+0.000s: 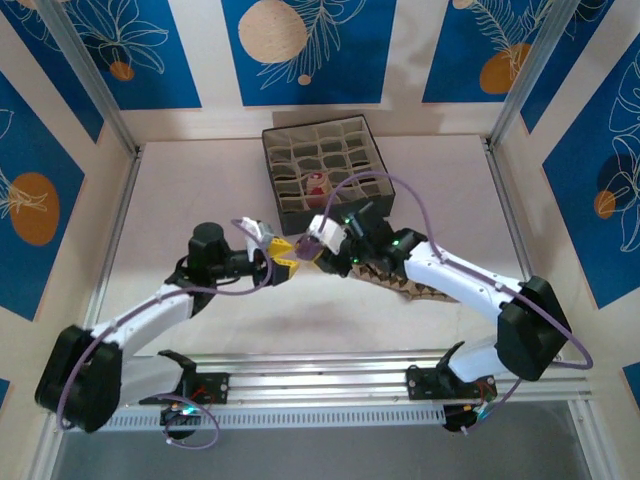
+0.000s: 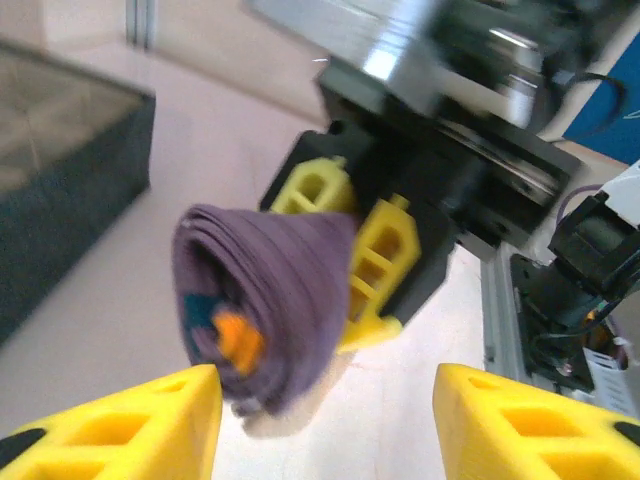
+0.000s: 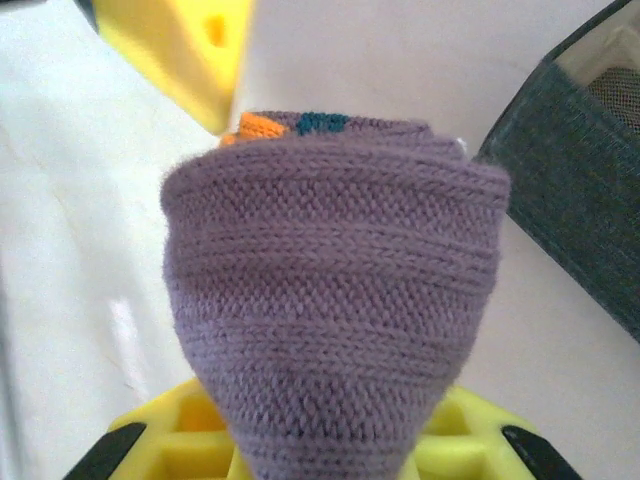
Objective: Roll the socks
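My right gripper (image 1: pixel 328 243) is clamped on the rolled purple sock (image 3: pixel 335 300), mid-table at 6 o'clock from the grey box (image 3: pixel 580 180). My left gripper (image 2: pixel 325 420) has its jaws spread and isn't gripping it. My worry: I'm only pinching the narrow end, so the roll could uncoil or slip out.

The box (image 1: pixel 318 170) sits upper centre on the bench (image 1: pixel 180 190), a sock (image 1: pixel 317 186) in one middle cell. Just below, mid-frame, left pincer (image 1: pixel 283 255) and right pincer (image 1: pixel 322 243) meet, a roll (image 1: pixel 307 243) in the right one's jaws. A third sock (image 1: pixel 398 279) lies under the right arm
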Available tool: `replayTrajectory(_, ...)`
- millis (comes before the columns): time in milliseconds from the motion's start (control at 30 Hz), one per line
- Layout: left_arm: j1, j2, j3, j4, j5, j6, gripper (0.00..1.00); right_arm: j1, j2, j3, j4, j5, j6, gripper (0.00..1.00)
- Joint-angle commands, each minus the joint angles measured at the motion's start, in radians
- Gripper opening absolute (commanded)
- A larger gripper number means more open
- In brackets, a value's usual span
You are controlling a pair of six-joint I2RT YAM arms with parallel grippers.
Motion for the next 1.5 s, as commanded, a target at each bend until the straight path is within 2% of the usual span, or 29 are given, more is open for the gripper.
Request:
replayTrajectory(0,0.006,-0.080,-0.038,0.067,-0.021,0.057,0.62,-0.048,-0.017,0.056,-0.055,-0.293,0.154,0.00)
replayTrajectory(167,0.006,-0.155,-0.069,0.108,0.068,0.086,0.68,-0.071,-0.003,0.114,-0.057,-0.551,0.193,0.00)
replayTrajectory(333,0.006,-0.159,-0.051,0.128,0.137,0.106,0.68,-0.068,0.044,0.186,-0.094,-0.728,0.238,0.00)
replayTrajectory(700,0.006,-0.152,0.029,0.120,0.258,0.165,0.69,-0.018,0.100,0.278,-0.242,-0.891,0.201,0.00)
replayTrajectory(900,0.003,-0.153,0.070,0.058,0.328,0.198,0.71,-0.017,0.102,0.290,-0.275,-0.896,0.178,0.00)
replayTrajectory(1000,0.001,-0.169,0.083,-0.016,0.337,0.234,0.78,-0.031,0.069,0.267,-0.235,-0.810,0.189,0.00)
replayTrajectory(1167,-0.021,-0.179,0.108,-0.113,0.350,0.270,0.81,-0.061,0.001,0.236,-0.191,-0.692,0.182,0.00)
replayTrajectory(1467,-0.036,-0.143,0.174,-0.143,0.365,0.278,0.82,-0.028,0.032,0.261,-0.236,-0.683,0.145,0.00)
